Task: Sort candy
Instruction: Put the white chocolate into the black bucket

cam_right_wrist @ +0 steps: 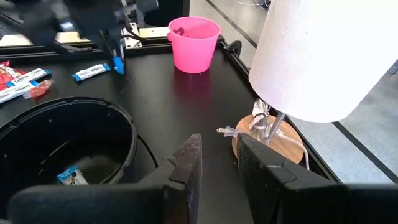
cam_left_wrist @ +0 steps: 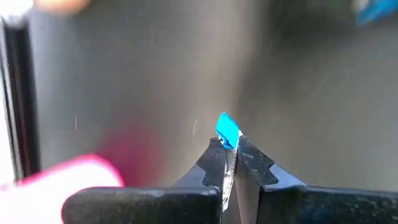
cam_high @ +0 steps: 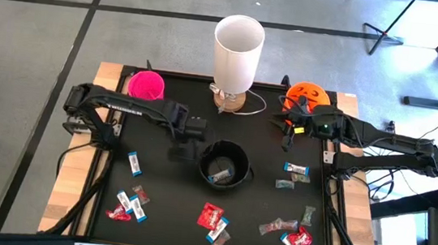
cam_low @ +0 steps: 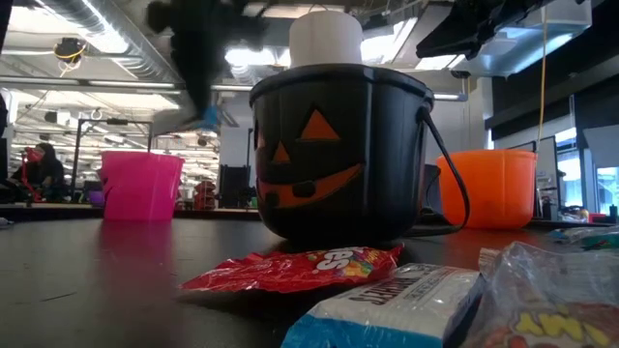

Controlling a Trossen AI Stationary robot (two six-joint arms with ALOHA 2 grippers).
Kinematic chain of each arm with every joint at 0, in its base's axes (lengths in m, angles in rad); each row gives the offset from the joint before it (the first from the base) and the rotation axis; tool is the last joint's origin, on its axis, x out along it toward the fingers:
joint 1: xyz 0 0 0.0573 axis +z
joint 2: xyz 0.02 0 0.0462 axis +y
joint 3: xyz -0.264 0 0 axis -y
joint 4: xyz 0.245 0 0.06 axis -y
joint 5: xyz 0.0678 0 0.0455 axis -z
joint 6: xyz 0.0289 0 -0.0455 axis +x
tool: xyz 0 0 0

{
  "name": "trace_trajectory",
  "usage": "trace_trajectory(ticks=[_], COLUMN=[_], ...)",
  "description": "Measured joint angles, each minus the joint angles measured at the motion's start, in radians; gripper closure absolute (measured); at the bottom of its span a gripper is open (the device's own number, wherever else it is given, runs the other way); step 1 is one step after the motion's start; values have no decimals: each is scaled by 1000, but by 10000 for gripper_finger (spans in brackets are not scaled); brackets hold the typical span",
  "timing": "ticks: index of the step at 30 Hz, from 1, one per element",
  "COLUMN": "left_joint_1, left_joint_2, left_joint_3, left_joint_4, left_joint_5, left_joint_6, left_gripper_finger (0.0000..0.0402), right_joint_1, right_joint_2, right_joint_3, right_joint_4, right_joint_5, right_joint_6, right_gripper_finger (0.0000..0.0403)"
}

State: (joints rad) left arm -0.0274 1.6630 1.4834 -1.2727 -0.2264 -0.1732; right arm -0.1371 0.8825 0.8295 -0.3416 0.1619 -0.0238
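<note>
My left gripper (cam_high: 191,133) hangs above the mat between the pink cup (cam_high: 146,85) and the black pumpkin bucket (cam_high: 224,164), shut on a small blue-wrapped candy (cam_left_wrist: 227,130). The right wrist view shows that candy (cam_right_wrist: 118,65) dangling under the left gripper. My right gripper (cam_right_wrist: 217,163) is open and holds nothing; it hovers beside the orange pumpkin bucket (cam_high: 305,95), facing the lamp (cam_right_wrist: 323,56). One blue-and-white bar (cam_right_wrist: 69,177) lies on the black bucket's floor. Red packets (cam_high: 212,215) and silvery bars (cam_high: 134,162) lie flat on the near half of the mat. My left gripper pinches the blue candy between its two fingertips (cam_left_wrist: 214,152), coming from above and pointing down. Only the wrapper's blue end (cam_left_wrist: 228,127) sticks out past the tips. The candy is lifted clear of the table and hangs below the fingers.
A white-shaded lamp on a wooden base (cam_high: 230,99) stands at the far edge, its cord (cam_right_wrist: 227,131) trailing on the mat. Loose candy (cam_high: 298,241) lies scattered near the near edge. The mat's raised rim (cam_high: 332,191) borders the work area.
</note>
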Motion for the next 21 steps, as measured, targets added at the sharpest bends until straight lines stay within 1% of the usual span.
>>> trace_trajectory(ticks=[4, 7, 9, 11, 13, 16, 18, 21], left_joint_1=[-30, -54, -65, -69, -73, -73, -70, -71], left_joint_2=[0, -2, -2, -2, -2, -1, -1, -1], left_joint_3=[99, 144, 148, 148, 148, 148, 148, 148], left_joint_4=[168, 375, 524, 634, 675, 674, 671, 667], left_joint_5=[10, 24, 87, 159, 183, 141, 117, 104], left_joint_6=[103, 193, 239, 282, 325, 324, 308, 292], left_gripper_finger=[398, 398, 397, 397, 396, 383, 362, 318], right_joint_1=[0, 0, 0, 0, 0, 0, 0, 0], right_joint_2=[0, 0, 0, 0, 0, 0, 0, 0], right_joint_3=[0, 0, 0, 0, 0, 0, 0, 0], right_joint_4=[0, 0, 0, 0, 0, 1, 2, 6], right_joint_5=[0, 0, 0, 0, 0, -4, -30, -60], right_joint_6=[0, 0, 0, 0, 0, 0, 0, 0], right_gripper_finger=[304, 304, 304, 304, 304, 304, 304, 304])
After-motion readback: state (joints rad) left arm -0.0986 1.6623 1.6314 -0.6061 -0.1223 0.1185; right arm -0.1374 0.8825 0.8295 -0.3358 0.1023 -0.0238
